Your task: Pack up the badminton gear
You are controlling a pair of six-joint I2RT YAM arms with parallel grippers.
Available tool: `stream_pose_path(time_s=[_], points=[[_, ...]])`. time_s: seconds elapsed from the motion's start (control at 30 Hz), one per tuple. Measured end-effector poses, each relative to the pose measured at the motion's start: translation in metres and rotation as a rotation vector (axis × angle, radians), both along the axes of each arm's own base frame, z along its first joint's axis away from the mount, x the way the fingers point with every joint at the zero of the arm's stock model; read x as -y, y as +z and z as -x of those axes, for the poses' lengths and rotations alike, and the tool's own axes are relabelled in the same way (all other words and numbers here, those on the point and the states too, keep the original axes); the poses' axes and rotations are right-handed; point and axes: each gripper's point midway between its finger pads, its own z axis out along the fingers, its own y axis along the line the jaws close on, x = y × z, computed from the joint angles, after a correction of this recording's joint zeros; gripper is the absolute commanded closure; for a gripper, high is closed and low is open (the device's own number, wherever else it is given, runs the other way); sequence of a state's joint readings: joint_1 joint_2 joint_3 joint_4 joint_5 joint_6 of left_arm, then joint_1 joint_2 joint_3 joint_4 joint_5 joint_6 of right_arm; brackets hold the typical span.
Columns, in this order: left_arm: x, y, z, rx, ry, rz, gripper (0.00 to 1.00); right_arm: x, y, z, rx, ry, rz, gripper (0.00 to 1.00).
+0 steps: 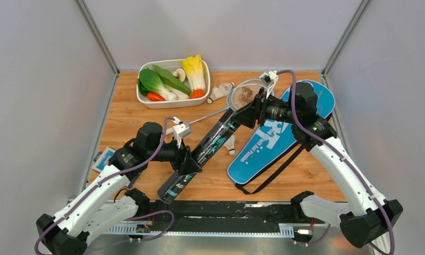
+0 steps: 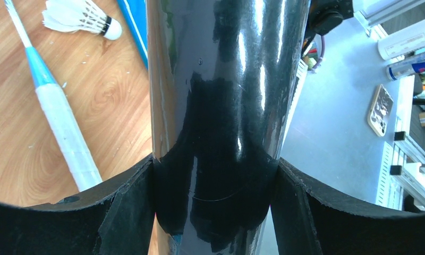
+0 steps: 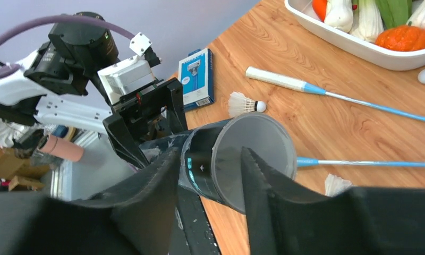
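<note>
Top view, tube: the long black tube (image 1: 213,146) slants over the table (image 1: 146,114), with its lidded end toward the far right and its closed end toward the arm bases.
Top view, left gripper: your left gripper (image 1: 188,162) is clamped around the tube's lower part.
Top view, right gripper: your right gripper (image 1: 254,112) sits at the tube's mouth, beside a racket head (image 1: 245,94). The blue cover (image 1: 285,133) lies just to its right.
Top view, loose gear: one shuttlecock (image 1: 231,144) lies between tube and cover. Other shuttlecocks (image 1: 220,92) lie near the white tray (image 1: 168,104).
Left wrist, grip: both pads (image 2: 125,212) press on the glossy wall, and the tube fills the gap between them.
Left wrist, handling: the surface looks slick and the wall thin, so it is probably light and easy to crush. Hold it firmly but without squeezing, low on the body as you have it now.
Right wrist, jaws: they stand partly closed astride the lid's rim, one finger outside the wall and one across the lid. They are not pinching it yet.
Right wrist, handling: the rim is likely the weakest place to grip. Feathers are fragile, so take shuttlecocks by the cork.
Right wrist, not yours: leave the blue-and-white card (image 3: 197,79) where it is.
</note>
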State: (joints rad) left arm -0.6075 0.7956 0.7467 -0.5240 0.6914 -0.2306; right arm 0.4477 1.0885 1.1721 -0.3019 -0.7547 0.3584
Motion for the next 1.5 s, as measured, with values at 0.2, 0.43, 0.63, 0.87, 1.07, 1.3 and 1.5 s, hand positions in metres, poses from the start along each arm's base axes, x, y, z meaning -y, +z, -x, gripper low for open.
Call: stream_pose_path(time_s=[0.2, 0.43, 0.63, 0.87, 1.07, 1.3, 1.5], points=[[-0.001, -0.004, 0.005, -0.001, -0.019, -0.004, 0.59, -0.001, 0.002, 0.006, 0.021, 0.051, -0.005, 1.00], [-0.007, -0.007, 0.002, 0.151, 0.010, 0.045, 0.76, -0.002, 0.009, 0.014, 0.019, 0.092, -0.016, 1.00], [-0.012, 0.016, 0.001, 0.306, 0.040, 0.137, 0.77, 0.000, 0.032, 0.027, 0.065, 0.138, -0.042, 1.00], [-0.011, 0.026, -0.004, 0.376, 0.040, 0.159, 0.80, 0.006, 0.045, 0.034, 0.097, 0.152, -0.058, 1.00], [-0.007, 0.029, -0.011, 0.415, 0.031, 0.162, 0.80, 0.014, 0.048, 0.033, 0.075, 0.145, -0.057, 1.00], [-0.005, 0.038, -0.014, 0.467, 0.028, 0.184, 0.81, 0.017, 0.060, 0.037, 0.097, 0.158, -0.070, 1.00], [-0.006, 0.044, -0.014, 0.500, 0.027, 0.197, 0.81, 0.020, 0.065, 0.041, 0.115, 0.155, -0.076, 1.00]])
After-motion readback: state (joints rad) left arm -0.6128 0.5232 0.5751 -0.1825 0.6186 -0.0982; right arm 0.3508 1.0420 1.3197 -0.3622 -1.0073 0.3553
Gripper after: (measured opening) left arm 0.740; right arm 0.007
